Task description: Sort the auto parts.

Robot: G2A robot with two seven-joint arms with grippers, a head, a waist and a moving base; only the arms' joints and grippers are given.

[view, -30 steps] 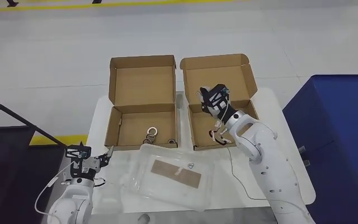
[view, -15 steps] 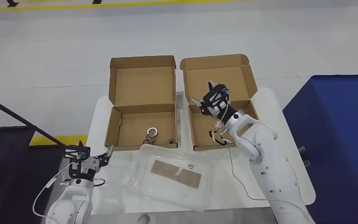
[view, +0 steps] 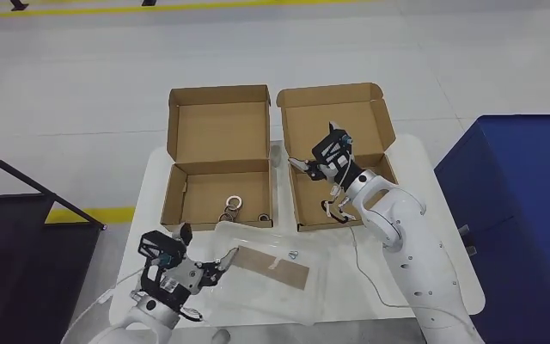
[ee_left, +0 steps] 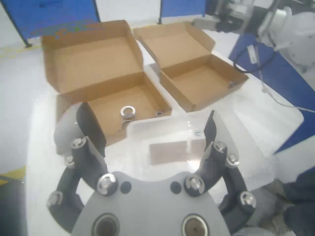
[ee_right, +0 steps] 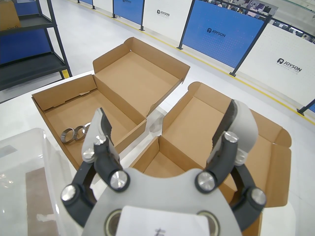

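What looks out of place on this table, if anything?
The clear plastic tray sits askew, rotated relative to the squarely set left cardboard box, one corner at its front wall. Nothing looks spilled or damaged.

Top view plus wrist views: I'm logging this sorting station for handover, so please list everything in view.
Left box: one, brown cardboard, open, table's far side.
Right box: one, brown cardboard, open, beside it.
Metal rings: at least three, silver, in the left box.
Clear tray: one, transparent, before the boxes.
Small part: one, silver, in the tray.
Second small part: one, metallic, right box corner.
Brown sheet: one, at the tray's bottom.
Table: one, white.
Blue panel: one, right of the table.
Left gripper: fingers open, over the tray's left edge.
Right gripper: fingers open, over the right box.
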